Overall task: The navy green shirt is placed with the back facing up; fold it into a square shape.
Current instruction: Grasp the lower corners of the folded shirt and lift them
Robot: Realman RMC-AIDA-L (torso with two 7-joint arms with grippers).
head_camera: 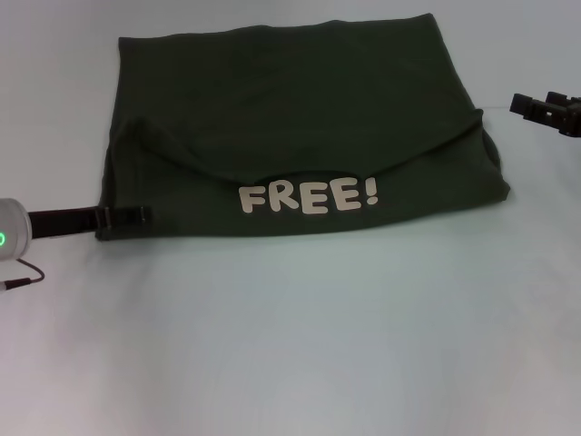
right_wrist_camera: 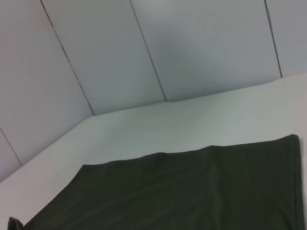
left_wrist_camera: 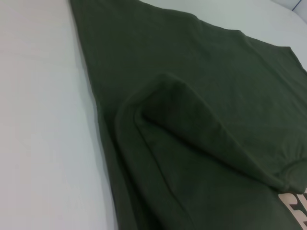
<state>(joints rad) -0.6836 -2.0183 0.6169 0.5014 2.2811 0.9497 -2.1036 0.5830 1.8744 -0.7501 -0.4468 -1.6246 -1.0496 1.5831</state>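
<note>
Reaching in from the left edge of the head view, the left gripper lies low over the table with its dark fingertip at the lower left corner of the navy green shirt; whether it is clenched on the cloth or released I cannot tell, since only a thin dark bar with a small clamp-like end shows against the dark fabric. Behind it the arm's pale round wrist housing with a green light sits at the far left edge, a thin cable looping below it. The right gripper sits at the upper right edge of the head view, just off the shirt's right side and apart from the cloth, and its state cannot be told either, as only dark blocky parts show. The shirt lies across the upper half of the head view, spread flat on the pale table, with its near part folded back so that a strip bearing the pale "FREE!" lettering faces up along the lower edge, under a curved fold line running from the left corner to the right corner. In the left wrist view the shirt fills most of the frame, a rounded fold ridge crossing it, with a bit of the lettering at the lower right corner. In the right wrist view the shirt's flat edge lies across the lower part, pale wall panels rising behind the table.
</note>
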